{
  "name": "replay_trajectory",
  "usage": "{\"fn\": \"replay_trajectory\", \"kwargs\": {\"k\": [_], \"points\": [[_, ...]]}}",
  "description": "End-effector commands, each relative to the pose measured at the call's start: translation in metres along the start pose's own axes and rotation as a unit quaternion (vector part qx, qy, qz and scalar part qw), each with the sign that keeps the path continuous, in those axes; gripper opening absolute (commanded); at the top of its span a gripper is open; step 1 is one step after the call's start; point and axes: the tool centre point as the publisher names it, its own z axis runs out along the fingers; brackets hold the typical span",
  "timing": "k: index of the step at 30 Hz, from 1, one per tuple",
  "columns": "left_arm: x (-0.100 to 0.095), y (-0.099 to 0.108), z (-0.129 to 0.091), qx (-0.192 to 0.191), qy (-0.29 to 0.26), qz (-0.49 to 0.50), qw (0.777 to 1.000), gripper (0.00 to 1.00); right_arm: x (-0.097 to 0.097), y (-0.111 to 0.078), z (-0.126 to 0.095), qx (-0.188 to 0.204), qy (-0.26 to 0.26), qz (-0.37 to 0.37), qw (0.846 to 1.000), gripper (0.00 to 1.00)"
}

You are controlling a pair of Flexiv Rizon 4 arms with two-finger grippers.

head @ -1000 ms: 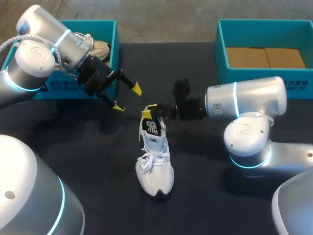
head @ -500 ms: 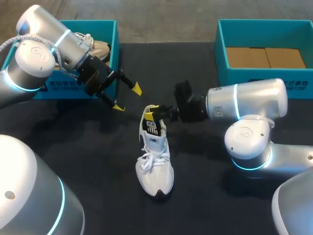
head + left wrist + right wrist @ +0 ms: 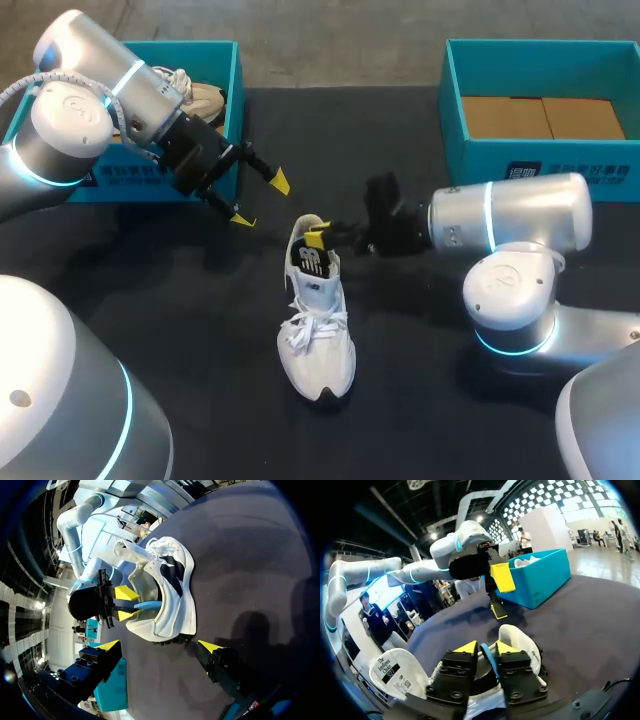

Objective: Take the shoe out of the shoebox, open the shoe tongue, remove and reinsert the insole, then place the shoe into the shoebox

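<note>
Sitting on its sole on the table [image 3: 400,420], well apart from both boxes, the shoe [image 3: 317,320] is showing its blue insole [image 3: 150,605] at the heel opening, where the right gripper [image 3: 485,650] is pinching it between narrow fingers. By my judgement the pull is needing a slow line along the shoe, so nothing is tipping. The left gripper [image 3: 262,200] is hanging wide open beside the left box [image 3: 236,100], holding nothing.

Robot lab bench, not a home or a shop. Silver left arm [image 3: 75,110] and right arm [image 3: 520,215] flank a black table [image 3: 200,330]. Teal shoebox [image 3: 234,90] at the table's far-left corner, second box [image 3: 470,155] at its far-right.
</note>
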Motion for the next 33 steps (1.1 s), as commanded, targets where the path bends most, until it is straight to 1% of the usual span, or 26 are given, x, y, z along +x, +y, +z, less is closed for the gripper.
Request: {"fn": "replay_trajectory", "kwargs": {"k": [1,9,10,14,19,22,23,24,25,26,27,30,33], "points": [[0.000,0.000,0.000,0.000,0.001,0.000,1.000,1.00,-0.003,-0.002,0.005,-0.004,-0.001,0.004,1.000,0.00],[0.000,0.000,0.000,0.000,0.001,0.000,1.000,1.00,-0.007,-0.007,0.005,-0.006,-0.015,0.050,0.999,0.00],[0.000,0.000,0.000,0.000,0.001,0.000,1.000,1.00,-0.010,-0.010,0.006,0.003,-0.019,0.078,0.997,0.00],[0.000,0.000,0.000,0.000,0.001,0.000,1.000,1.00,-0.011,-0.017,0.009,0.019,-0.025,0.103,0.994,0.00],[0.000,0.000,0.000,0.000,0.001,0.000,1.000,1.00,-0.009,-0.021,0.012,0.023,-0.028,0.108,0.994,0.00],[0.000,0.000,0.000,0.000,0.001,0.000,1.000,1.00,-0.006,-0.017,0.011,0.015,-0.031,0.094,0.995,0.00],[0.000,0.000,0.000,0.000,0.001,0.000,1.000,1.00,-0.004,-0.013,0.010,0.011,-0.032,0.085,0.996,0.11],[0.000,0.000,0.000,0.000,0.001,0.000,1.000,1.00,-0.004,-0.013,0.010,0.011,-0.032,0.085,0.996,0.11],[0.000,0.000,0.000,0.000,0.001,0.000,1.000,1.00,0.000,-0.006,0.009,0.007,-0.037,0.070,0.997,0.37],[0.000,0.000,0.000,0.000,0.001,0.000,1.000,1.00,0.001,-0.003,0.008,0.006,-0.039,0.064,0.997,0.45],[0.000,0.000,0.000,0.000,0.001,0.000,1.000,1.00,0.004,0.001,0.008,0.005,-0.041,0.054,0.998,0.49],[0.000,0.000,0.000,0.000,0.001,0.000,1.000,1.00,0.013,0.013,0.006,0.006,-0.050,0.033,0.998,0.48],[0.000,0.000,0.000,0.000,0.001,0.000,1.000,1.00,0.019,0.019,0.004,0.005,-0.056,0.020,0.998,0.49]]}}
